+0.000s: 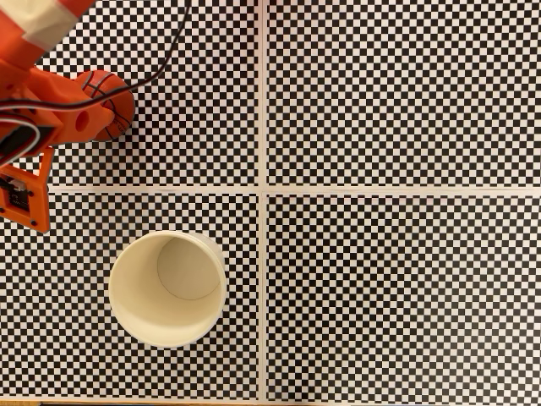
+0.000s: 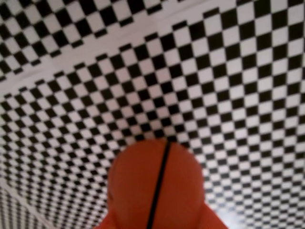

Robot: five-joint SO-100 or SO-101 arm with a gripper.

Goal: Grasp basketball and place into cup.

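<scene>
Black-and-white checkered sheets with pale dividing strips cover the counter (image 1: 380,101), and in the fixed view the orange arm (image 1: 30,110) comes in from the upper left corner with a black cable (image 1: 165,63) trailing from it. Below it, well apart, the cup (image 1: 127,296) stands upright with its mouth open. The pincer (image 1: 101,106) is pinching the basketball (image 1: 114,106) at the upper left, and in the wrist view the ball fills the bottom middle (image 2: 155,186) above the checkered pattern.

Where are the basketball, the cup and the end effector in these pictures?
basketball (image 1: 114,100): fixed view, its visible right side with seams.
cup (image 1: 135,317): fixed view, its inner wall, lower left.
end effector (image 1: 84,118): fixed view, the orange fingers around the ball.
</scene>
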